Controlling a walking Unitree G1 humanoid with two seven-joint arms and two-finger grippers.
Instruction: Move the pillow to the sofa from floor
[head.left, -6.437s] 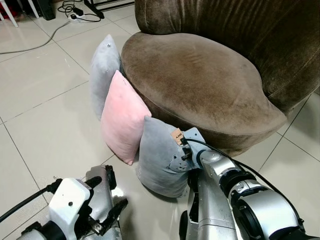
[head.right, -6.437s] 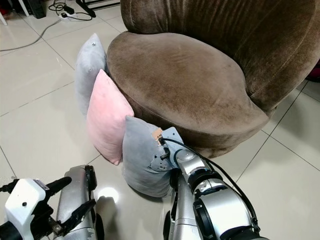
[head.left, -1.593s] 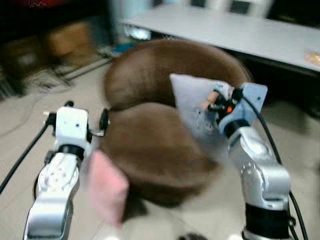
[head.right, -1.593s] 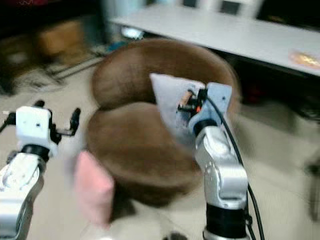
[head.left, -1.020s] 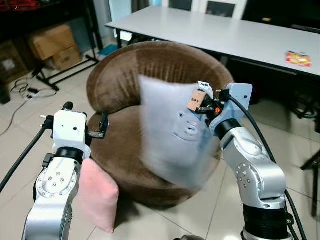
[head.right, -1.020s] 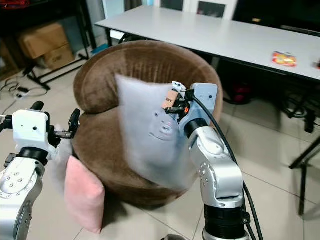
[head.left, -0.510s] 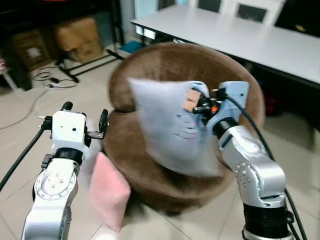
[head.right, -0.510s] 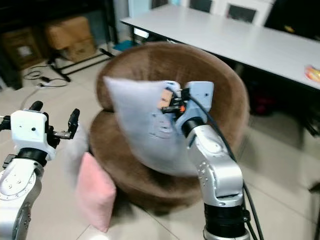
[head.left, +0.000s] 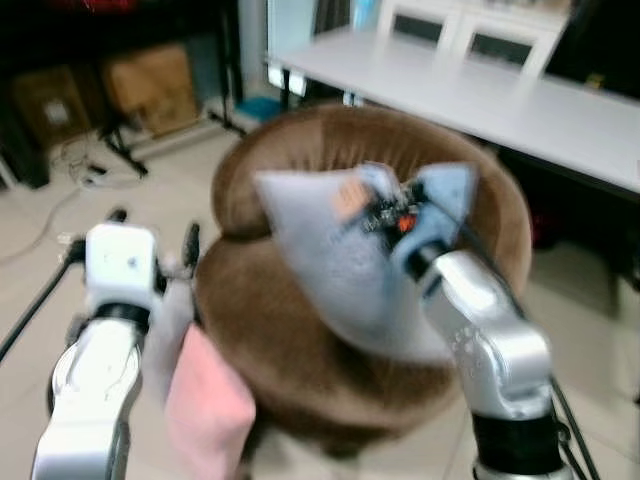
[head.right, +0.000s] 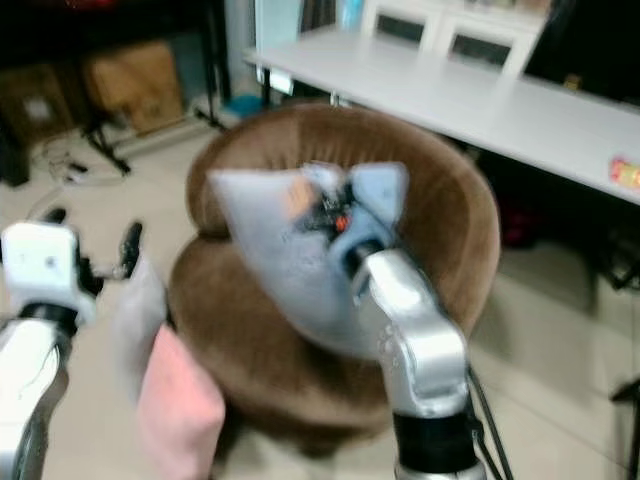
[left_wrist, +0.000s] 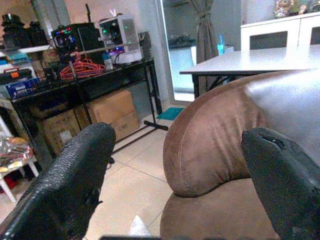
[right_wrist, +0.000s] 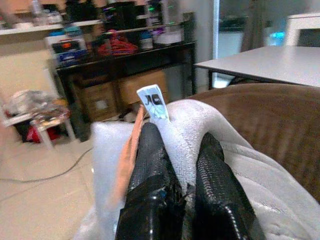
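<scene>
Both eye views are blurred. The right gripper (right_wrist: 182, 165) is raised over the brown sofa (head.left: 300, 330), its fingers (right_wrist: 150, 160) pinched tight on a fold at the top edge of the grey pillow (head.left: 335, 265). The pillow hangs off the floor, in front of the backrest and above the seat; whether its lower corner touches the seat cannot be told. A white tag (right_wrist: 154, 102) and an orange tag (right_wrist: 131, 150) stand up from the gripped edge.

The left gripper (left_wrist: 180, 170) is held up beside the sofa's left side, fingers (left_wrist: 75, 175) spread wide with nothing between them.

A pink pillow (head.left: 205, 415) leans against the sofa's front at floor level, a second grey pillow (head.right: 135, 325) just behind it.

A white table (head.left: 480, 95) stands behind the sofa. Boxes (left_wrist: 100, 117) sit under a dark rack (left_wrist: 95, 70) at the left.
</scene>
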